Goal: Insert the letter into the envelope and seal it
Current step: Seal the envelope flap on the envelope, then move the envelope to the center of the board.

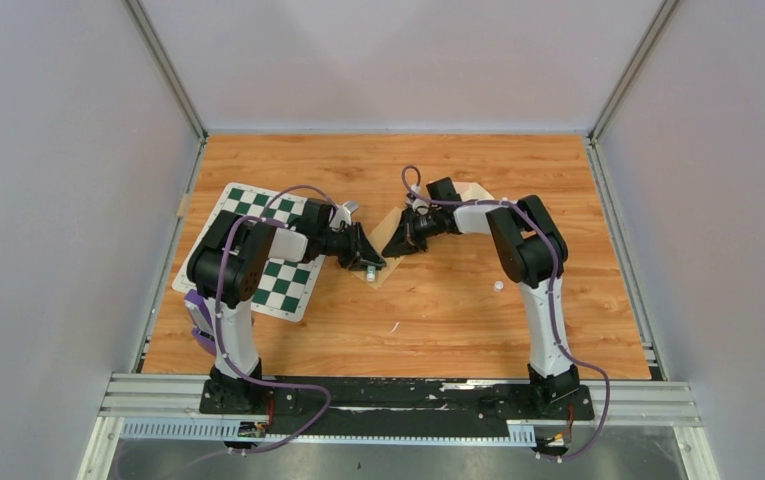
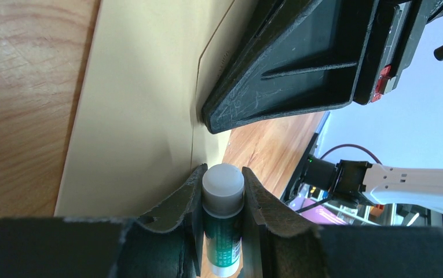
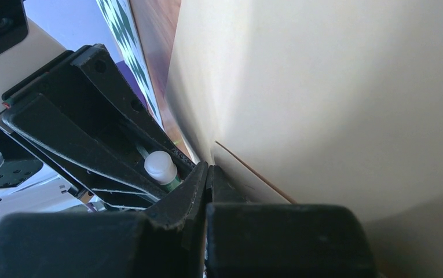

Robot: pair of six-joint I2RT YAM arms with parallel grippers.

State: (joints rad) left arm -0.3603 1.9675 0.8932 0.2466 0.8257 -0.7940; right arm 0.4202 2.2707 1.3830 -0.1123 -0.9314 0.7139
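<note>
Left gripper [image 1: 363, 252] is clamping the glue stick [image 2: 223, 191] upright between its fingers, white tip pointing out toward the envelope [image 2: 138, 116]. I can't tell if that white end is a cap or bare glue. A small white piece [image 1: 498, 287] is lying on the table [image 1: 438, 310] near the right arm and could be the cap, but that's a guess

Right gripper [image 3: 208, 174] is sitting with fingers together, tips touching the envelope right at the flap line. From the wrist views it's reading as a press along the folded flap, while the left gripper stays still. Can't tell whether any paper is caught between the tips

The envelope is lying flat on the table mid-workspace, between the two grippers, just beside the checkered mat [image 1: 258, 215]. The glue tip is hanging over the envelope, not on the flap as far as I'm seeing

The letter isn't showing in any view. I'm judging it's inside the envelope, since I'm on the seal step, but I can't confirm that from here

I'm reading this as the seal stage: the flap is folded down and I'm pressing it shut. The risk I'm watching is the thin envelope dragging under the right fingertips as they press
</note>
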